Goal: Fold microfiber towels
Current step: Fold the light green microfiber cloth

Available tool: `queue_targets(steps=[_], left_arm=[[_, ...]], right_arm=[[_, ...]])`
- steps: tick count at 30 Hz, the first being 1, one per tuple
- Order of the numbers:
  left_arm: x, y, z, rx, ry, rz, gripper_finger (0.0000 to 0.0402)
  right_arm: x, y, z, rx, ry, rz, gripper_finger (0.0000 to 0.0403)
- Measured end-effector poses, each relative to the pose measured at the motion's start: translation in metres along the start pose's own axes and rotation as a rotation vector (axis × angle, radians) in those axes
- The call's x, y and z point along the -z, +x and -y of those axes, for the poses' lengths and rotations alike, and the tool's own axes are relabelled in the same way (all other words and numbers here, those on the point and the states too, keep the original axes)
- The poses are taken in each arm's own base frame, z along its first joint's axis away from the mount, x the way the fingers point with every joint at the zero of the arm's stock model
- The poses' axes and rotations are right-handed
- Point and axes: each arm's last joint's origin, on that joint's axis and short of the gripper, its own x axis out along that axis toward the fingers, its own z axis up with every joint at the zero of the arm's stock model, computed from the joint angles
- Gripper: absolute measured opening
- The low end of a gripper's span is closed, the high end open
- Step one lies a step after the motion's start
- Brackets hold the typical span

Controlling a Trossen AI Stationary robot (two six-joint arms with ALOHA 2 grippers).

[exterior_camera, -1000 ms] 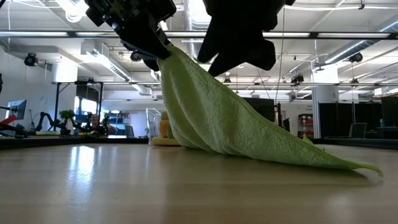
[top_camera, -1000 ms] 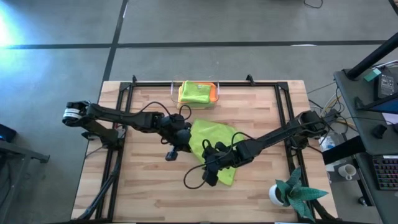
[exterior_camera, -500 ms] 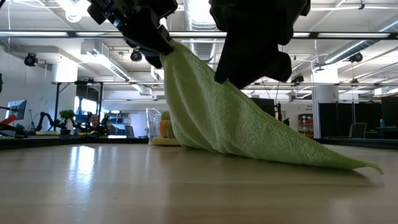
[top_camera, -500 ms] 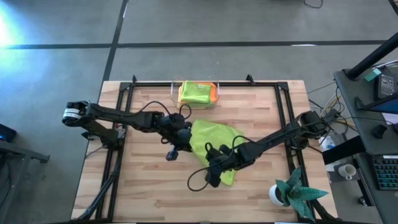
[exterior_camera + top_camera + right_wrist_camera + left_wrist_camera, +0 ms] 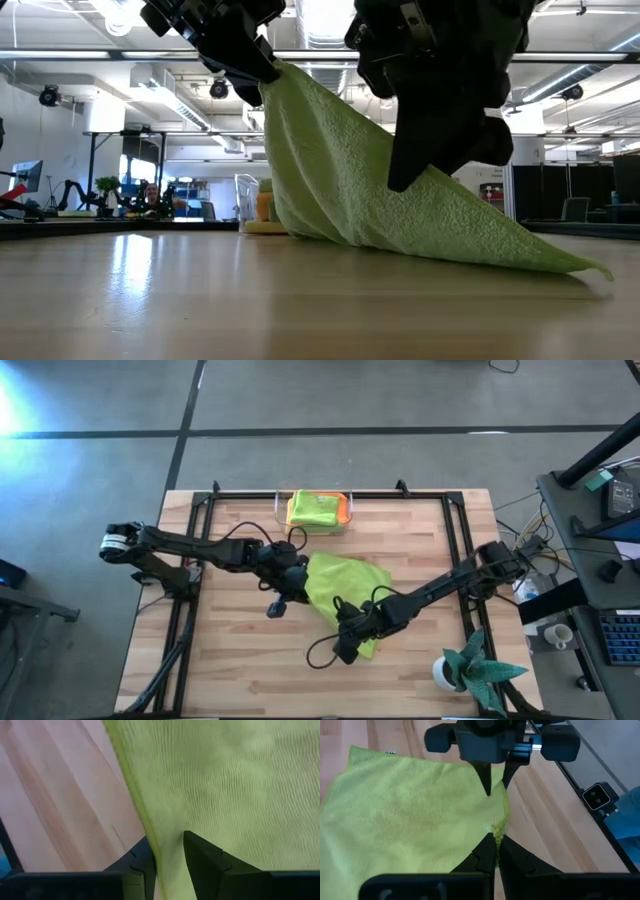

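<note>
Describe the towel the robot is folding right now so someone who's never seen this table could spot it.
On the wooden table, look to the middle, between the two dark arms. The lime green towel lies spread there, one corner lifted by the left end effector. Unlike the folded towels in the clear bin at the far edge, it is loose.

Overhead: right hand (image 5: pixel 347 647) covers the near corner of the spread lime green towel (image 5: pixel 345 585). Folded towels in the clear bin (image 5: pixel 313 510) too small to count. Low view: both arms cut off by top edge.
</note>
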Motion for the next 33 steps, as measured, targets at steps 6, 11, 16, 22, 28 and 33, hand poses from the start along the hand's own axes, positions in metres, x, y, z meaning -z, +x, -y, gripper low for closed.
queue_targets(steps=[6,11,16,22,28,33], left_arm=[[0.001,-0.001,-0.001,-0.029,-0.006,-0.015,0.0],[0.001,-0.003,0.0,-0.03,-0.007,-0.02,0.0],[0.001,-0.004,0.0,-0.031,-0.006,-0.018,0.0],[0.001,-0.004,0.0,-0.03,-0.009,-0.023,0.0],[0.001,-0.004,0.0,-0.03,-0.009,-0.024,0.0],[0.001,-0.004,0.0,-0.03,-0.009,-0.024,0.0]], right_arm=[[0.013,-0.001,-0.004,0.015,0.025,-0.038,0.009],[0.028,-0.001,-0.004,0.031,0.047,-0.084,0.0088],[0.042,0.001,-0.005,0.04,0.076,-0.111,0.0086],[0.057,0.002,-0.004,0.059,0.131,-0.131,0.0075],[0.059,0.002,-0.004,0.064,0.147,-0.13,0.0041],[0.059,0.002,-0.003,0.067,0.156,-0.124,0.0014]])
